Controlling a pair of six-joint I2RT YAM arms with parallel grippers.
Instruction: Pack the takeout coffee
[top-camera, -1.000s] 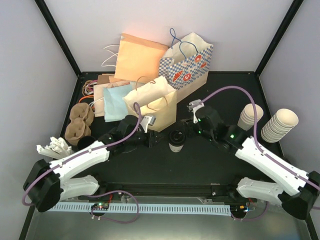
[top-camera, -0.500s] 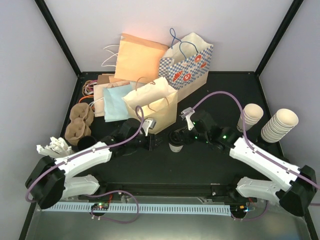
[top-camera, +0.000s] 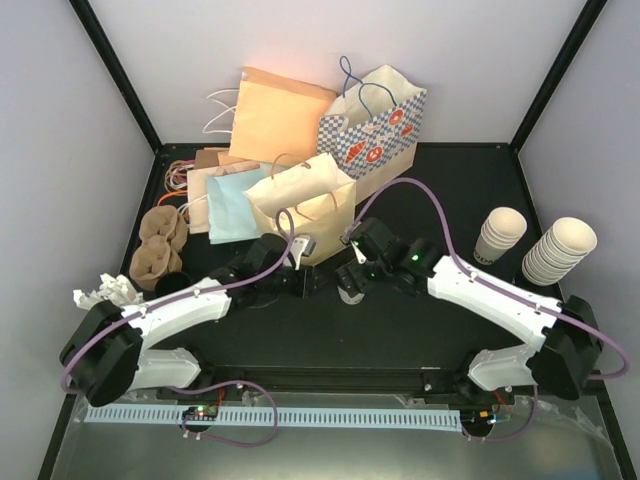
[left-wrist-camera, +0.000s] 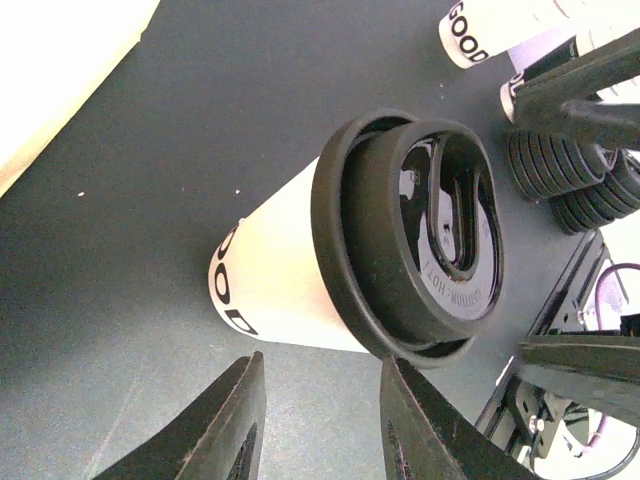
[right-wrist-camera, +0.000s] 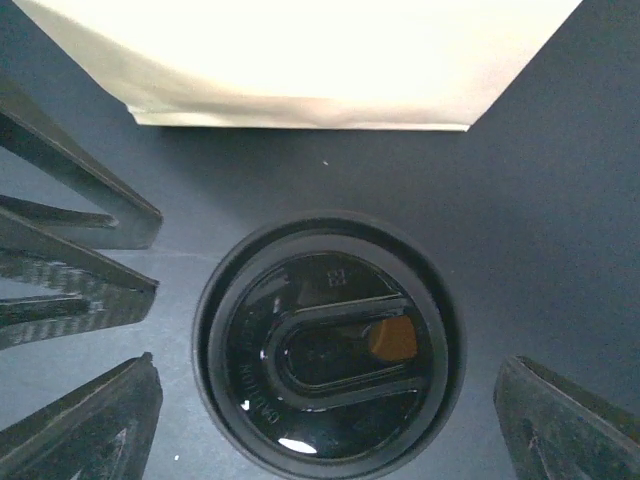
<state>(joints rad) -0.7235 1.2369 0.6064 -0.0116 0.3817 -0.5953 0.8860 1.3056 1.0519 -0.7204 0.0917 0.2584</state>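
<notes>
The black table (top-camera: 420, 330) carries everything; at its back stand three paper bags: a plain orange bag (top-camera: 280, 115), a blue checkered bag (top-camera: 385, 125) with cord handles, and a cream bag (top-camera: 305, 200) nearest to me; I cannot see what, if anything, is in any of them. Beside them, at least two more bags lie flat and overlapping, a light blue one (top-camera: 233, 205) on a brown one (top-camera: 203, 180). At my far right are two stacks of lidless cream cups (top-camera: 558, 250), nested one in the other; at my far left, brown pulp cup carriers (top-camera: 158, 245) sit in a heap that I cannot count.

There is one takeout coffee (left-wrist-camera: 290, 290); it stands upright on the bare table just in front of the cream bag, in no bag, its black lid (right-wrist-camera: 330, 345) pressed on and black lettering on its side.

My right gripper (right-wrist-camera: 328, 361) hangs straight above that lid, jaws spread wide to either side of it and touching nothing; my left gripper (left-wrist-camera: 325, 420) points at the cup from the side, fingers partly apart with nothing between them, the cup just beyond their tips.
</notes>
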